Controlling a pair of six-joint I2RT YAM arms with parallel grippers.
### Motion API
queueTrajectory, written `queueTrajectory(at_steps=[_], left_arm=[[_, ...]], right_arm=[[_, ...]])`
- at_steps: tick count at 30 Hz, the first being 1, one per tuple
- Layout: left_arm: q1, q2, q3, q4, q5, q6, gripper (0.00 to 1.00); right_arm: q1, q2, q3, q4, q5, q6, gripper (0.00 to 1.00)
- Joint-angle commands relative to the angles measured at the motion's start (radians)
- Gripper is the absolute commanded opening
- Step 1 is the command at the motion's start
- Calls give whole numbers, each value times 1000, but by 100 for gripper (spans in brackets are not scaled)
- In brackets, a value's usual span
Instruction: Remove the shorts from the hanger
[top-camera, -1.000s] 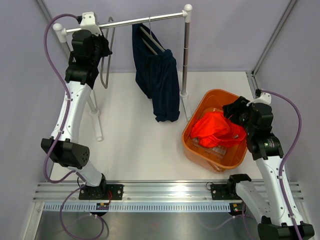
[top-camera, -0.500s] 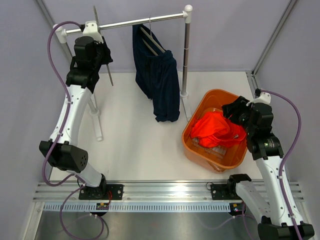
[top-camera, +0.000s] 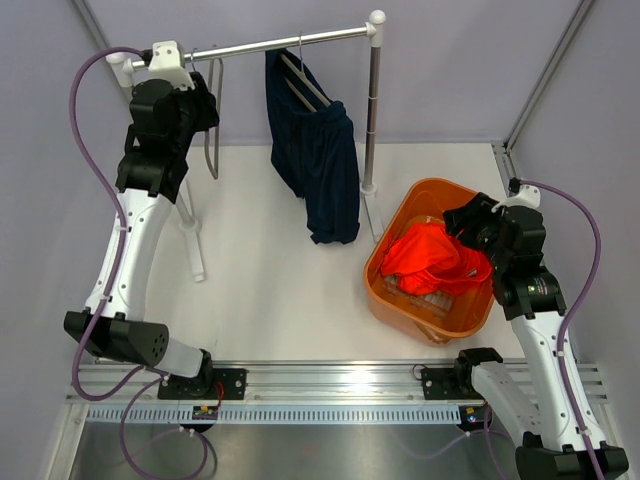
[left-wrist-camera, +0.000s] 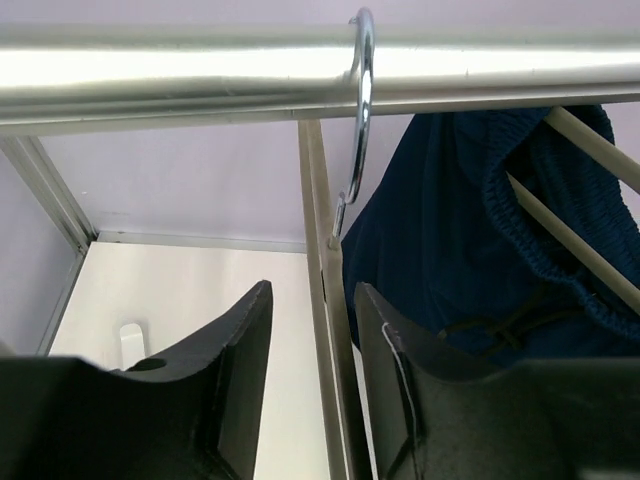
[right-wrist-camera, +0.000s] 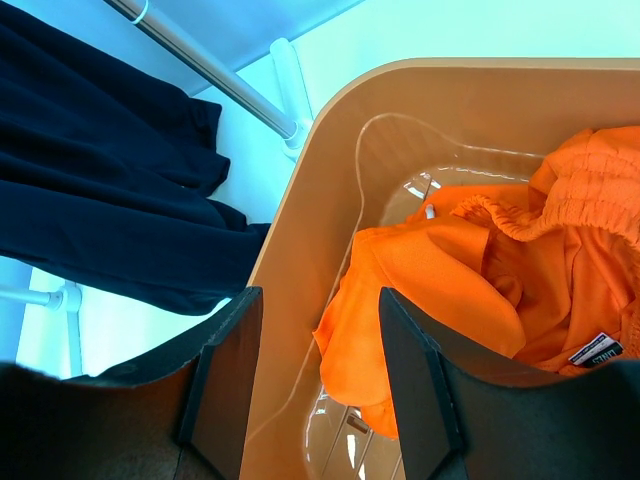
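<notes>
Navy shorts (top-camera: 318, 165): on a wooden hanger (top-camera: 303, 78), hooked over the rail (top-camera: 250, 45) a little right of its middle, cloth draped straight down below the rail. Not yet off, with neither gripper on them.

Orange shorts (right-wrist-camera: 470, 270): heaped in the orange basket (right-wrist-camera: 320, 160), down on the table (top-camera: 270, 290) beyond the rail's right post (top-camera: 372, 100). Judged as the part of the job already done.

Bare hanger (left-wrist-camera: 358, 120): hooked over the rail near its left end, nothing on it. Fits the same reading: one pair off, one to go.

Left gripper (left-wrist-camera: 312, 292): up just under the rail's left end, jaws parted to either side of the bare hanger's upright strip, with a clear gap on one side of it. No clamp on it, by the look of the wrist view. Nothing carried.

Right gripper (right-wrist-camera: 318, 295): low and well away from the rail, past its right post, above the basket's rim. Jaws apart, nothing between them, orange cloth below and untouched.

Roughly half done, then. Left to do:
- Reach along the rail from its left end to the navy pair.
- Take hold of cloth or hanger.
- Work the waistband off the wooden arms.
- Drop the pair clear of the rail, likely into the basket.

Possible snag: drawstring (left-wrist-camera: 500, 322) and waistband bunched over the hanger's bars.
</notes>
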Motion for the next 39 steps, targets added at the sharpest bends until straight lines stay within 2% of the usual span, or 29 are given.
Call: queueTrajectory(at_steps=[1, 6, 8, 10, 11, 13, 15, 17, 21, 25, 29, 36, 39], left_arm=[[-12, -44, -20, 53, -36, 5, 44], [-49, -92, -35, 59, -117, 35, 53], [-115, -115, -54, 91, -181, 93, 57], [-227, -155, -77, 145, -342, 150, 61], [-269, -168, -90, 181, -388, 245, 63], [-378, -190, -113, 281, -532, 325, 65], [-447, -191, -107, 355, -630, 411, 68], [-474, -188, -98, 381, -668, 450, 70], [-535, -153, -34, 346, -636, 419, 72], [-592, -49, 70, 321, -622, 339, 74], [-626, 48, 159, 386, -646, 275, 79], [-640, 307, 421, 354, -747, 180, 84], [-640, 367, 485, 366, -790, 164, 84]], right_arm=[[-5, -5, 0, 39, -18, -13, 59], [-7, -5, 2, 37, -23, -13, 59], [-5, -5, 3, 39, -24, -12, 60], [-5, -5, 5, 36, -29, -12, 60], [-5, -5, 8, 36, -27, -12, 60], [-5, -6, 11, 30, -24, -15, 60], [-5, -8, 11, 23, -23, -16, 60], [-5, -10, 14, 19, -24, -18, 60], [-5, -10, 17, 13, -27, -19, 61], [-5, -8, 31, 0, -32, -21, 61], [-5, -5, 40, -10, -30, -27, 61], [-5, 9, 45, -30, -41, -35, 61], [-5, 7, 49, -39, -35, -41, 61]])
